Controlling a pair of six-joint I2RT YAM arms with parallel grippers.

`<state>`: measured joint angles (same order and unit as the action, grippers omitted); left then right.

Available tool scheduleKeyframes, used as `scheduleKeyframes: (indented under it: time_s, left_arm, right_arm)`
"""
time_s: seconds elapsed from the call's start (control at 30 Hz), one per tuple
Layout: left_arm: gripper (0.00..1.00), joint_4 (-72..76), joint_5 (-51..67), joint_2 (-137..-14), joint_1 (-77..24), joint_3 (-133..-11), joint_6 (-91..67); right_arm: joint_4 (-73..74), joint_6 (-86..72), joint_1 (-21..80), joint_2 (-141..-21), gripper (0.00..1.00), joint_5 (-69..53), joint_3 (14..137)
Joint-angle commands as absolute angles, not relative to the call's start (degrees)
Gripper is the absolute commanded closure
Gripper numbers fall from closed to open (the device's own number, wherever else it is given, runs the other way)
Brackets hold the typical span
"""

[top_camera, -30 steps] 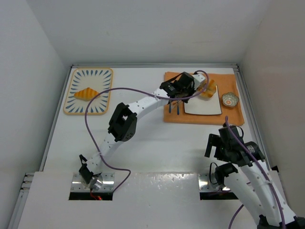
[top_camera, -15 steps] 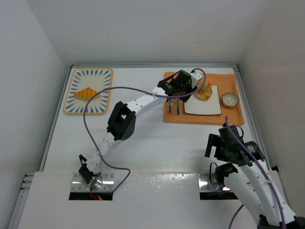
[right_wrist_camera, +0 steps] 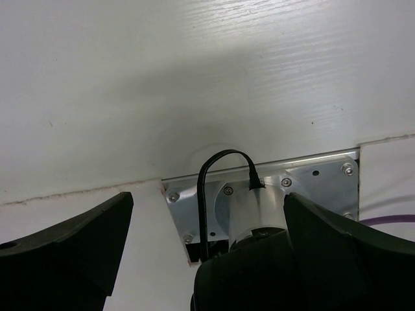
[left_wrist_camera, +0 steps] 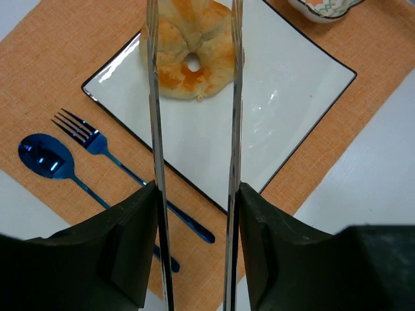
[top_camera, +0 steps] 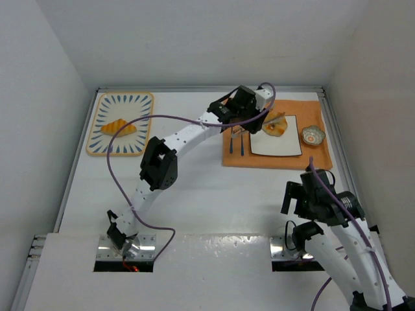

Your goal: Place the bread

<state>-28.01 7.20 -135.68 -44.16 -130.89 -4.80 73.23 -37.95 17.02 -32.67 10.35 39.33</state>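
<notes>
The round knotted bun (top_camera: 277, 126) (left_wrist_camera: 191, 61) of the bread lies on the far left corner of a white square plate (top_camera: 285, 145) (left_wrist_camera: 279, 116). My left gripper (top_camera: 269, 118) (left_wrist_camera: 192, 16) hovers over it, open. Its two long metal blades stand apart on either side of the bun's middle and do not squeeze it. The ridged croissant-like piece (top_camera: 118, 127) lies on the blue-patterned tray (top_camera: 104, 148) at the far left. My right gripper (top_camera: 303, 194) (right_wrist_camera: 207, 240) is open and empty at the near right, facing its own base.
An orange placemat (top_camera: 275, 161) (left_wrist_camera: 78, 58) lies under the plate. A blue fork (left_wrist_camera: 97, 144) and a blue spoon (left_wrist_camera: 40, 158) rest on it left of the plate. A small patterned bowl (top_camera: 313, 135) (left_wrist_camera: 323, 8) stands at its right.
My left gripper has opened and let go of the bun, which now rests on the plate. The gripper has drawn back a little to the left. The right arm has hardly moved.
</notes>
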Motion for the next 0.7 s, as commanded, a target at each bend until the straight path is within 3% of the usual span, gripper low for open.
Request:
scheduleKeyframes:
  time_s: [0.0,0.13,0.4,0.67]
  left_arm:
    - [0.47,-28.9,10.4,-128.5,-39.8,-135.1,-7.6]
    - [0.47,-34.4,10.4,-122.0,-35.0,-132.1,-5.8]
    - [0.48,-38.5,11.1,-99.4,-16.9,-101.1,-2.0]
    - [0.48,-50.1,18.0,-89.7,6.6,-91.5,12.1]
  right_arm:
    - [74.5,-38.5,17.0,-31.9,0.0,11.7,41.3]
    - [72.5,-38.6,17.0,-31.7,0.0,10.2,40.5]
    - [67.2,-35.7,17.1,-34.2,0.0,5.2,38.6]
    - [63.6,-32.0,17.2,-39.7,0.0,1.5,40.6]
